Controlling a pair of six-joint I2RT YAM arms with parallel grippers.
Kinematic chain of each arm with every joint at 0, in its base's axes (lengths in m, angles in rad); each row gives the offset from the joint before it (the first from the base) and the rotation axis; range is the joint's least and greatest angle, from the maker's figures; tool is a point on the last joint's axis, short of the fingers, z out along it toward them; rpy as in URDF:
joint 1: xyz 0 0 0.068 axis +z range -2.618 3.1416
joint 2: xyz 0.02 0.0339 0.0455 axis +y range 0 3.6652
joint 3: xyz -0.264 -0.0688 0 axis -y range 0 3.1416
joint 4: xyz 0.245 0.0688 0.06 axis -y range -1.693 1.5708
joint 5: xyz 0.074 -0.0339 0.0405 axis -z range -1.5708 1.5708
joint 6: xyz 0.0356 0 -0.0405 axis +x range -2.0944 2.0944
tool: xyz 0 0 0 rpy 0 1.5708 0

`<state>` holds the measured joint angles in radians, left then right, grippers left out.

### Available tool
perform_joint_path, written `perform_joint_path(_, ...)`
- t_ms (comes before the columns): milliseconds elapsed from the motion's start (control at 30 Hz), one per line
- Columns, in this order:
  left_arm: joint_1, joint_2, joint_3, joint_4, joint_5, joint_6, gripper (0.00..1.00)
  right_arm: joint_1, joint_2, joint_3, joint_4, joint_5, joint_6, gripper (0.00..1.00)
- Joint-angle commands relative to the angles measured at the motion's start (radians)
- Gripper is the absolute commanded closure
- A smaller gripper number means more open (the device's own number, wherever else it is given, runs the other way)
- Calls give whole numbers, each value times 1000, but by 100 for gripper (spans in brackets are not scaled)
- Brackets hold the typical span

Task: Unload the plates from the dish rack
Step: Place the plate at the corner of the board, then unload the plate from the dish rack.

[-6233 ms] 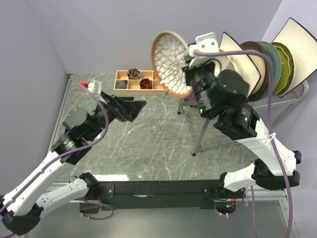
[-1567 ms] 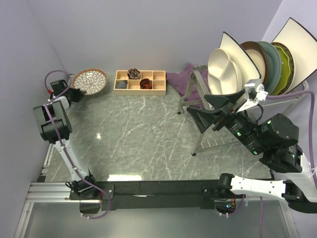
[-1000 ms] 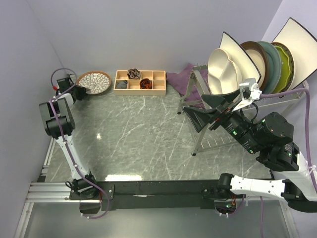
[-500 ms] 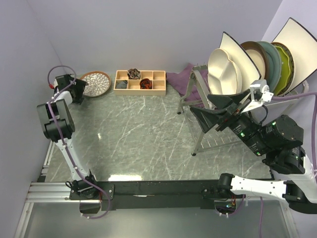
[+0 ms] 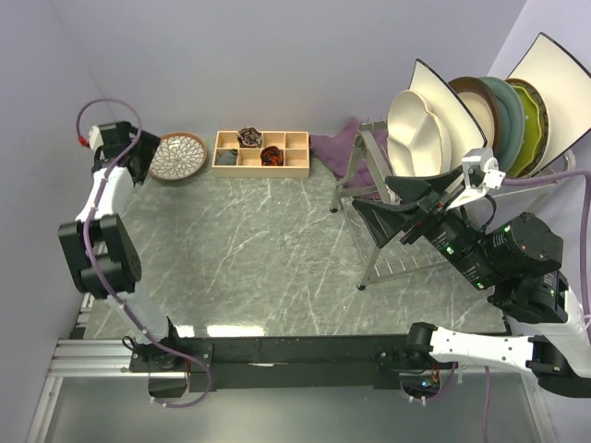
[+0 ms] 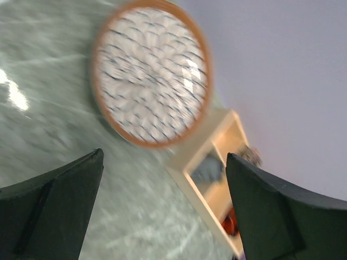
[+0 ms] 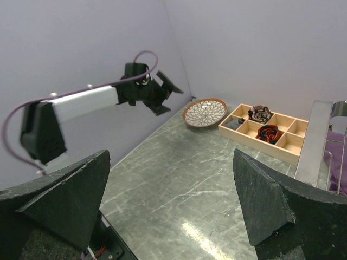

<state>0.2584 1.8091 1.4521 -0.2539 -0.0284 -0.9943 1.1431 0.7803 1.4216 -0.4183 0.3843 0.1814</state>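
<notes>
The left gripper point(image 6: 162, 157) hung with its fingers spread wide and nothing between them, just above the petal-patterned plate point(image 6: 150, 73). That brown-rimmed plate lay flat and face up on the green marble table point(image 5: 259, 258) at the far left corner. It sat just beside the wooden compartment tray point(image 5: 261, 152), well apart from the dish rack point(image 5: 367, 260). The right gripper point(image 5: 374, 196) was also open and empty, and hovered in front of the rack with its fingers pointing left. In the rack, the cream divided plate point(image 5: 417, 129) stood on edge, its face turned left toward the gripper. Behind it in a row running right stood a white square plate point(image 5: 450, 103), a teal plate point(image 5: 503, 109) and a yellow-green plate point(image 5: 526, 120). A purple cloth point(image 5: 337, 148) lay at the rack's far foot.
</notes>
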Motion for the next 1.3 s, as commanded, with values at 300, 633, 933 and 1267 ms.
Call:
perform_joint_path(300,-485,-726,-459,410,194,195,1,7,19,43,-11,34,-16,0)
perform_joint_path(633,-761,-999,-673,475,236,249,1,6,83,69,-45,134,-30,0)
perform_joint_path(933,-1042,-1007,-713,463,99,391,1,9,175,191,-223,361,-13,0)
perform_joint_path(1267,-1140,-1105,-843,548,30,477,1,10,290,465,-361,605,-111,0)
